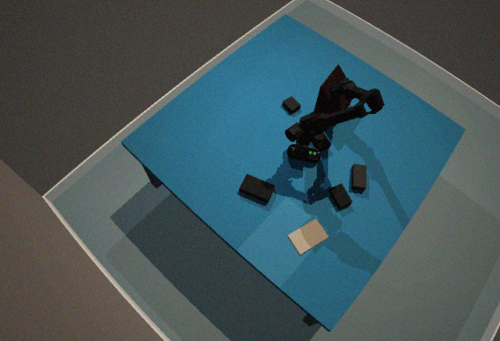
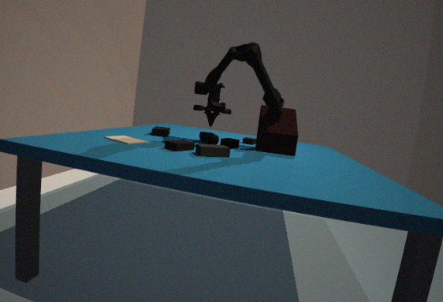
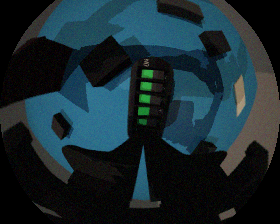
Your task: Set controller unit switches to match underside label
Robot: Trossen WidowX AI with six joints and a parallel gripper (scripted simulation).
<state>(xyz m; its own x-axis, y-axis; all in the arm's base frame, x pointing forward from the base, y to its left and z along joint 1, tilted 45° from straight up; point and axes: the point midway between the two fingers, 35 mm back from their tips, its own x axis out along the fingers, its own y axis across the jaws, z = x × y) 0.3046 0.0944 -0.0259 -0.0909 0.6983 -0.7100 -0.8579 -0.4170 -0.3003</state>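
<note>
Controller unit, one in number, sits on the blue table, its numbered top facing up, and we take it as our landmark. We count five green rocker ends along it in the wrist view, the one nearest our fingers smaller and dimmer; the label underneath is hidden from us. Our single gripper hangs just above the unit, pointing down and not touching it, its two fingertips together with nothing between them. Around the unit we count five dark blocks. One block lies just beside it, on the side toward our dark red base box. A small block lies farther from the unit. In the top view, a wide block is below and left of the unit, while two more, a dark one and a greyer one, are below and right. One beige card lies flat, well apart from the unit.
</note>
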